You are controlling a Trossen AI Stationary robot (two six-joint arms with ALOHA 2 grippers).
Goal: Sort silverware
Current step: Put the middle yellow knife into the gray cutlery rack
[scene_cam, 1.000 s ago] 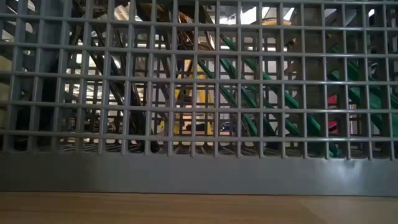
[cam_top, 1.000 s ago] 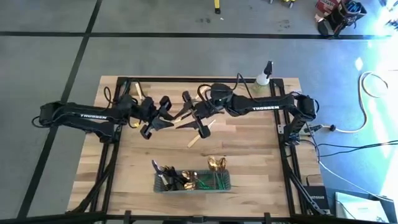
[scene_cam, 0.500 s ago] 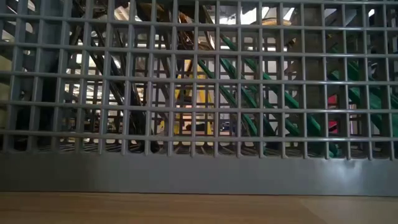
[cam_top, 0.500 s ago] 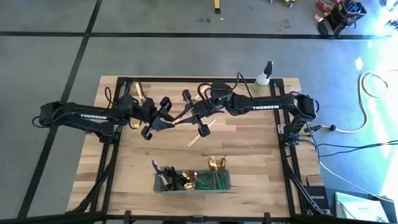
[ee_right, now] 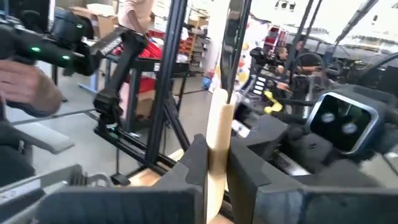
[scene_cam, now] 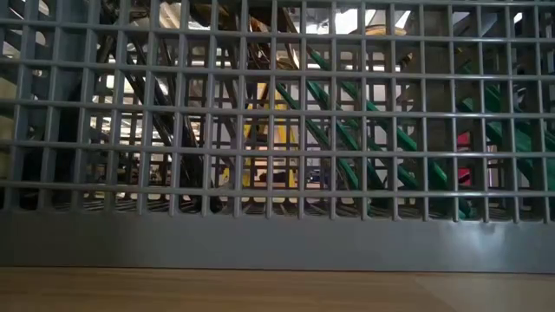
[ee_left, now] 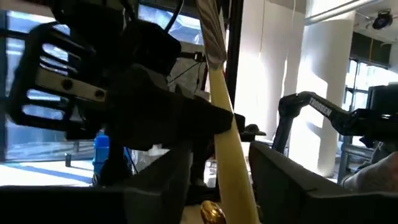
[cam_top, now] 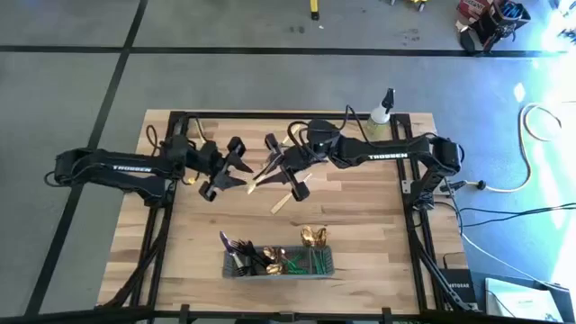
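Both arms meet over the middle of the table's back half. The right gripper [cam_top: 286, 171] is clamped on a cream-handled utensil [cam_top: 266, 173], and the left gripper [cam_top: 227, 167] has its fingers around the same piece too. Another cream-handled piece [cam_top: 283, 203] lies on the table [cam_top: 360, 234] just in front. Most of the rest of the silverware [cam_top: 270, 258] sits in the mesh caddy [cam_top: 229, 270] by the front edge.

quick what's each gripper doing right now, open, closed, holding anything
Left gripper: open around a cream-handled utensil, above the table's middle.
Right gripper: closed on the same cream-handled utensil, facing the left one.
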